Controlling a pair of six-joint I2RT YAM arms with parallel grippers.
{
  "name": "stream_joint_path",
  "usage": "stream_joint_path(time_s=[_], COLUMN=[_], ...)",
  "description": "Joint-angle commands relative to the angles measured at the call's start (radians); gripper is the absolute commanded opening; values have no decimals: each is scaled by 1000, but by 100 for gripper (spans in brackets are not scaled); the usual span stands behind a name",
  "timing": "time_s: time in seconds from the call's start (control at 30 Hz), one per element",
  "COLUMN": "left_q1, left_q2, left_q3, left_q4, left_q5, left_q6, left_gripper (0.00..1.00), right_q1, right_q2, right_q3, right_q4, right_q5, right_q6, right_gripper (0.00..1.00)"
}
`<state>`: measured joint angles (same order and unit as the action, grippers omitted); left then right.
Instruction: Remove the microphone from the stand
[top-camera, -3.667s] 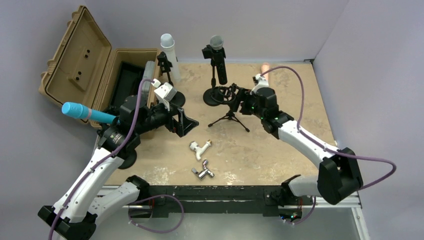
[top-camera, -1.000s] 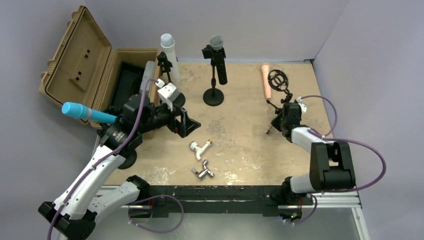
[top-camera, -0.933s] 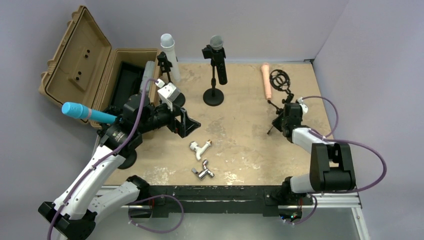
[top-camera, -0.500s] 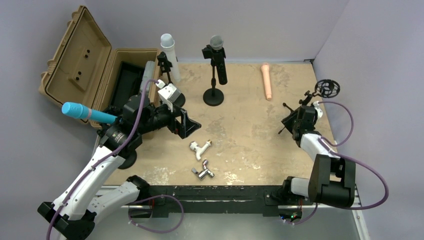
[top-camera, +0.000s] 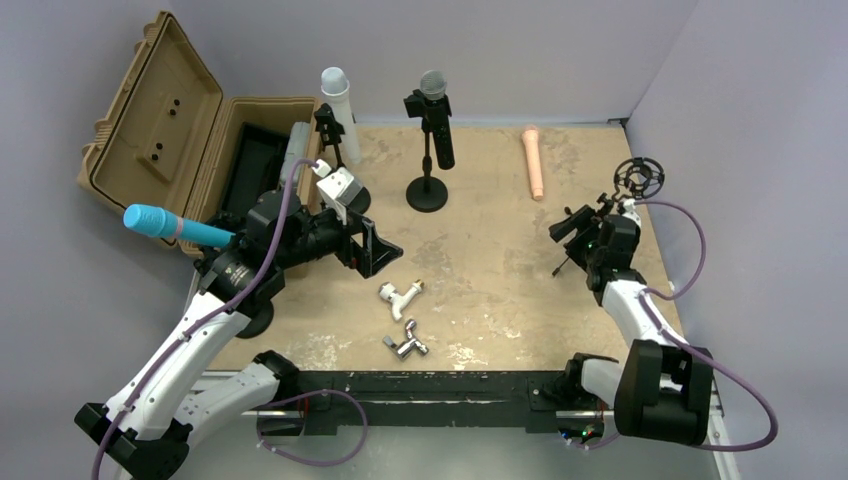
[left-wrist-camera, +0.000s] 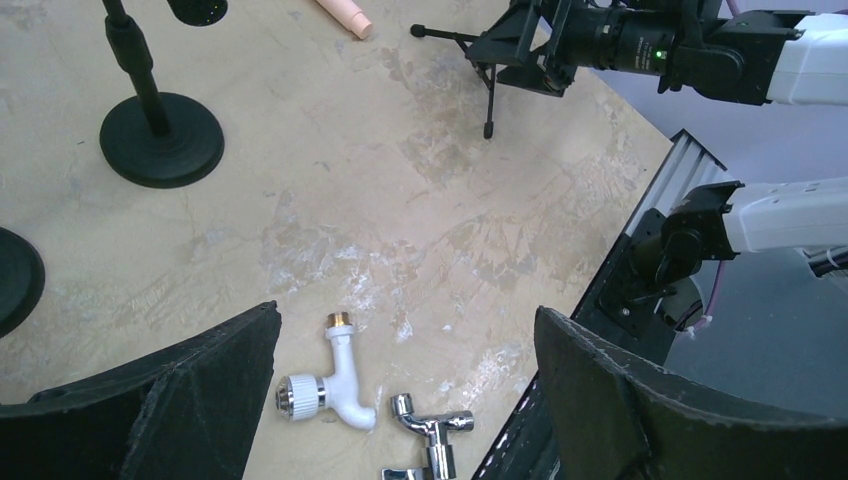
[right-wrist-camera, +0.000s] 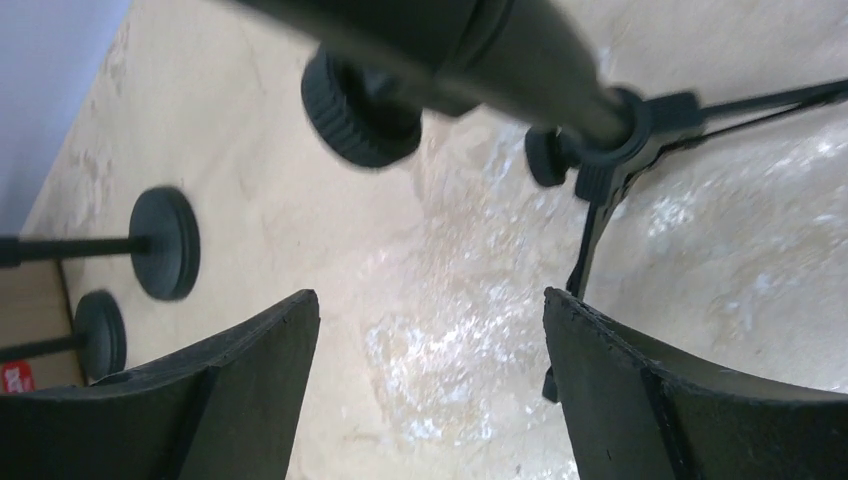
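Pink and lying loose, the microphone (top-camera: 533, 160) rests flat near the far edge of the table (top-camera: 480, 270), well apart from the black tripod stand (right-wrist-camera: 612, 135). The stand leans at the table's right edge, its shock-mount ring (top-camera: 638, 177) out beside the wall. The right gripper (right-wrist-camera: 428, 298) sits against that stand with its fingers spread wide, and the shaft crosses close above them in the wrist view. The left gripper (left-wrist-camera: 407, 312), fingers also wide apart, hangs near a white tap fitting (top-camera: 400, 297). Bare tabletop lies open between the two arms.
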<state>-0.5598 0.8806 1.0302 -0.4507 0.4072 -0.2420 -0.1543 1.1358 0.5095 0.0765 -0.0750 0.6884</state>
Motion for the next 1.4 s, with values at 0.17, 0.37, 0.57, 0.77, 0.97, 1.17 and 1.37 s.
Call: stream_joint_path(time_s=[0.17, 0.37, 0.57, 0.77, 0.97, 1.17, 1.37], left_q1=[-10, -10, -11, -14, -17, -19, -19], left_q2=[-5, -9, -12, -19, -23, -12, -14], left_q3=[47, 46, 45, 41, 40, 43, 43], left_q4=[4, -1, -1, -1, -15, -24, -21], left_q5=[-16, -25, -34, -53, -101, -131, -130], left_q6=[19, 24, 27, 34, 52, 63, 61], left_gripper=[95, 95, 94, 94, 94, 94, 94], right_q1=[220, 508, 634, 636, 654, 755, 774], right_q2=[-107, -190, -68, 198, 413, 520, 565], right_q3=[-7, 26, 241, 523, 716, 797, 793], right_q4=[54, 153, 286, 284, 383, 404, 398], right_q5=[-156, -86, -80, 22, 55, 507, 791], right_q6=[59, 188, -243, -566, -612, -566, -424], right_gripper=[84, 87, 87, 85, 82, 79, 73])
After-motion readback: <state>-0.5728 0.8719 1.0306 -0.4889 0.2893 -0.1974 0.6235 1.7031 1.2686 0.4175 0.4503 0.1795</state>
